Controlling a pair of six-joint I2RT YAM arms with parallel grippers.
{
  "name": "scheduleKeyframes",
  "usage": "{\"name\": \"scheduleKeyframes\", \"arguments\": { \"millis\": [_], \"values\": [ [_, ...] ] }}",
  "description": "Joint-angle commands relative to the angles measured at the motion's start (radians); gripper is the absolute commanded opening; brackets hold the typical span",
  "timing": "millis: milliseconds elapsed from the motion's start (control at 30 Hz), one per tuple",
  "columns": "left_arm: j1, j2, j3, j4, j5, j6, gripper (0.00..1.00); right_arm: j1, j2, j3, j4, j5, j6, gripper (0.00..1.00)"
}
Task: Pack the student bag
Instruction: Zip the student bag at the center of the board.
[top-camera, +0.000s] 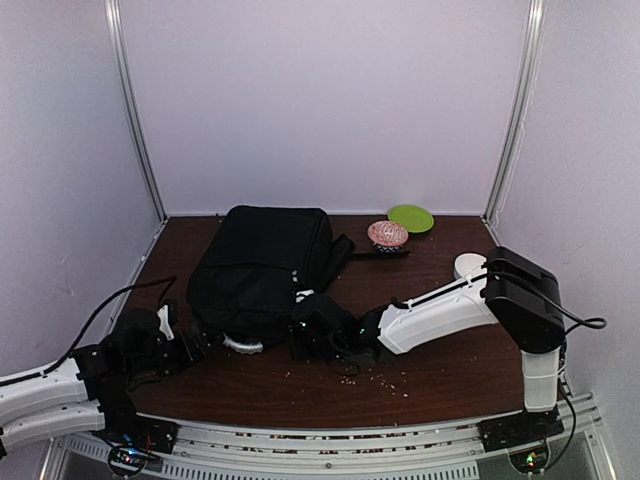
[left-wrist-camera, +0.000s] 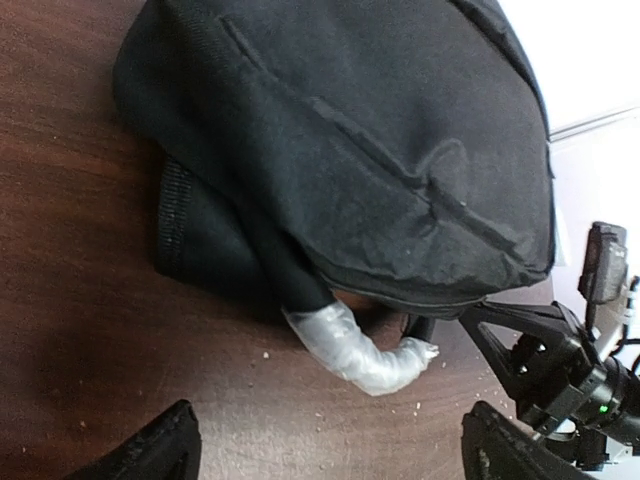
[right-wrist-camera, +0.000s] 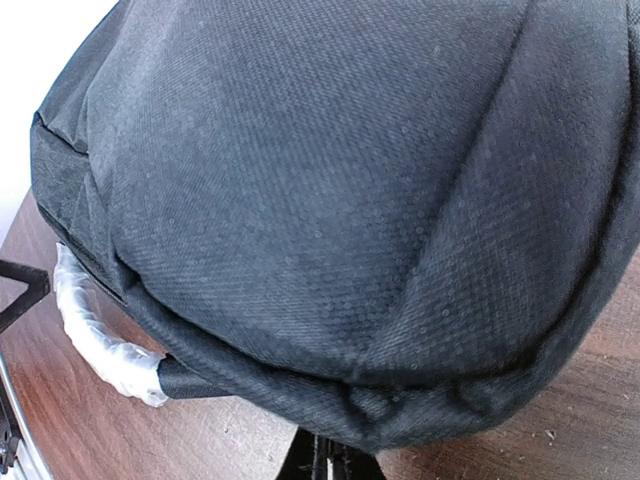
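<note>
On the dark wood-grain tabletop (top-camera: 450, 375), left of the middle: the student bag (top-camera: 260, 268), black woven fabric, lying flat and bulging. Points its silvery-grey wrapped handle (left-wrist-camera: 362, 352) toward the near edge, curved out from under the bag's near end. Just short of that handle, at the lower left: left jaws, wide apart, nothing between the fingertips (left-wrist-camera: 150, 452), clear of the bag. At the bag's near right corner: right jaws, together, tip against the bag's rim; cannot tell whether any fabric is pinched. Behind the bag to the right: a pink patterned bowl (top-camera: 388, 234), then a green plate (top-camera: 411, 217) near the back wall, and a white round thing (top-camera: 467, 265) beside the right arm (top-camera: 440, 312). Pale crumbs (top-camera: 378, 380) scattered over the wood near the front. Around it all: plain pale lilac walls (top-camera: 320, 100) with metal corner posts (top-camera: 135, 110), and a ribbed metal rail (top-camera: 330, 455) along the near edge.
</note>
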Motion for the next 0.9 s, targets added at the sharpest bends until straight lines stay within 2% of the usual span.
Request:
{"name": "scheduleKeyframes", "arguments": {
  "millis": [0,167,400,567,867],
  "values": [
    [-0.07,-0.08,0.029,-0.097,-0.07,-0.08,0.94,0.008,0.015,0.025,-0.032,0.017,-0.004,0.0],
    [-0.184,0.027,0.078,-0.038,-0.124,-0.099,0.94,0.008,0.016,0.034,-0.037,0.02,-0.005,0.0],
    [-0.267,0.291,0.111,0.222,-0.084,-0.166,0.88,0.007,0.011,0.036,-0.034,0.02,0.0,0.0],
    [-0.271,0.443,0.154,0.294,-0.084,-0.183,0.87,0.007,0.008,0.028,-0.027,0.017,0.001,0.0],
    [-0.224,0.532,0.193,0.314,-0.13,-0.165,0.84,0.007,-0.007,0.006,-0.021,0.002,-0.002,0.0]
  ]
}}
